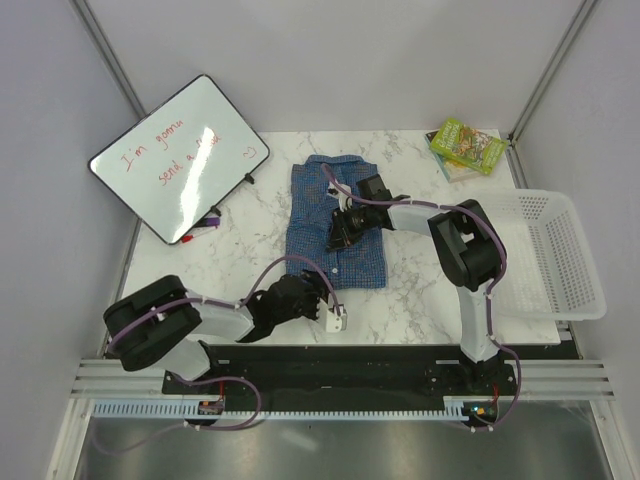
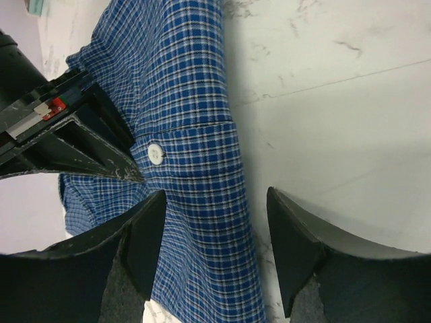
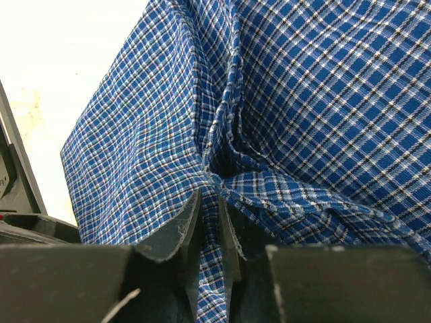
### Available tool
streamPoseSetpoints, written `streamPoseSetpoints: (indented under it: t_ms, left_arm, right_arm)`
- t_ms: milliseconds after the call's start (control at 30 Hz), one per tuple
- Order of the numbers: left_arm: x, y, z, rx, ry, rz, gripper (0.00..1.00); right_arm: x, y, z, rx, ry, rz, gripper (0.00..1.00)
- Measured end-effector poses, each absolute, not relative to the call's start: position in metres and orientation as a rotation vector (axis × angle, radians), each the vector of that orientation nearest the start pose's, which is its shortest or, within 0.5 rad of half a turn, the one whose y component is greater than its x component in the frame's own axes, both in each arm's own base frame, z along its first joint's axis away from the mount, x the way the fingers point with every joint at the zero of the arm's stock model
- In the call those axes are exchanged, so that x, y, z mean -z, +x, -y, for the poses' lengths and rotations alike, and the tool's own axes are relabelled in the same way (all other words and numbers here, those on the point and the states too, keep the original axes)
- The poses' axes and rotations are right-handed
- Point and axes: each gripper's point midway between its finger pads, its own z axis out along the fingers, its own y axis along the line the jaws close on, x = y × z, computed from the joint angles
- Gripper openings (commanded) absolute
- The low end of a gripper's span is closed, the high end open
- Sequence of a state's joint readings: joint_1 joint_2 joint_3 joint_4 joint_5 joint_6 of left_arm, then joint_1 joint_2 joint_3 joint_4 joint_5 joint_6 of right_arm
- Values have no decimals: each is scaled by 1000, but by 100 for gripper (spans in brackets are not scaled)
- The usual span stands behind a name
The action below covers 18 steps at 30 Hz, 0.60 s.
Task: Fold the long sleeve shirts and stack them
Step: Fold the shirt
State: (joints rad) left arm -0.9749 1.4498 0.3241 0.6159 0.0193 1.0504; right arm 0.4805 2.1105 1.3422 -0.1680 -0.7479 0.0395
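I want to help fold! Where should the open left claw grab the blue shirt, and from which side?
Probably the near edge of the shirt, by the white button. It lies flat there with bare table beside it, so the left gripper could come in low from the robot's side. The right gripper pinches the middle.

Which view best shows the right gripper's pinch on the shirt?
Right wrist: the right gripper shut on a fold of the blue checked shirt. Top external shows it over the shirt's middle, contact hidden. Left wrist shows the shirt's buttoned edge, not the pinch.
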Motion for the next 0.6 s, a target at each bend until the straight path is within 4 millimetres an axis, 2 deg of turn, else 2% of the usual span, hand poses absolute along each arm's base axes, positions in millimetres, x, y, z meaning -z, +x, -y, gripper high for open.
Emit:
streamPoseSetpoints:
  t_ms: [67, 167, 200, 267, 367, 467, 600]
  left_arm:
    - [-40, 233, 278, -52, 1763, -1088, 58]
    - [-35, 239, 281, -80, 1766, -1094, 28]
    - [-32, 241, 282, -89, 1774, -1098, 12]
    - [-28, 241, 281, -100, 1795, -1102, 2]
    - [-31, 236, 280, -89, 1826, -1119, 2]
    - [-50, 217, 281, 0, 1857, -1139, 2]
    - [-84, 169, 288, 175, 1898, -1171, 2]
  right_arm:
    - [-26, 351, -319, -1153, -857, -2353, 23]
    - [-25, 351, -320, -1159, -858, -2347, 23]
    - [-25, 351, -320, -1162, -858, -2343, 23]
    - [-24, 350, -321, -1171, -859, -2331, 23]
    - [-25, 344, -320, -1174, -866, -2298, 25]
    - [-31, 325, -316, -1177, -877, -2317, 31]
    - [-51, 315, -315, -1177, -902, -2316, 36]
